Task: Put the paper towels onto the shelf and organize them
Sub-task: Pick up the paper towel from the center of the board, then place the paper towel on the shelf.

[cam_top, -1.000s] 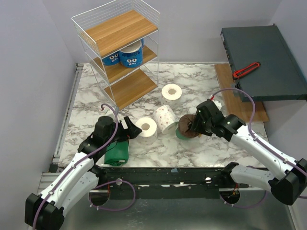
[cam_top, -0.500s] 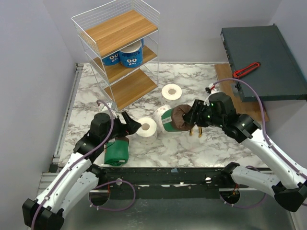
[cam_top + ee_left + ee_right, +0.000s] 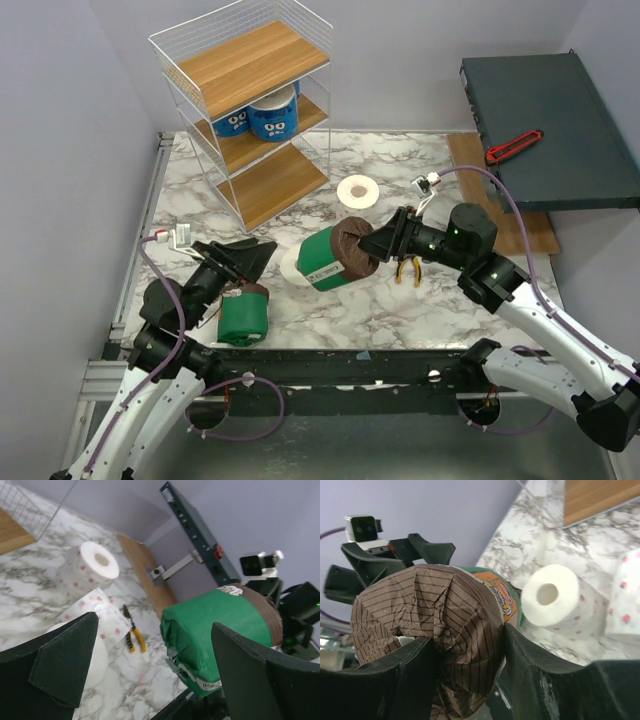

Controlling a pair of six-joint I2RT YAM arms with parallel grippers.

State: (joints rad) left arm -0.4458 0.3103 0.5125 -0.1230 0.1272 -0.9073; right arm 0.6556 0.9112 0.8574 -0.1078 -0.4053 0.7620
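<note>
**Green roll in the air, shelf not yet reached**

Clamped on the brown papered end of a green-wrapped paper towel roll [image 3: 322, 262], the right gripper [image 3: 375, 243] carries it clear of the tabletop [image 3: 400, 160]. The left gripper [image 3: 250, 262] faces the roll's other end, spread wide and empty. This looks like the carrying step, perhaps a hand-over. Next, the roll has to travel far and leftward from the right gripper to the shelf [image 3: 255, 68] and slide between its wire sides onto a free board.

Just below the carried roll lies a speckled white roll [image 3: 290, 268], with yellow-handled pliers [image 3: 405, 272] under the right gripper. A second green roll [image 3: 243, 318] lies beneath the left gripper. Another white roll [image 3: 357, 191] stands beyond. Two blue rolls [image 3: 272, 115] fill the shelf's middle tier. The tabletop is white marble pattern, the walls pale lilac-grey, and a dark box [image 3: 550, 120] sits to the right.
</note>
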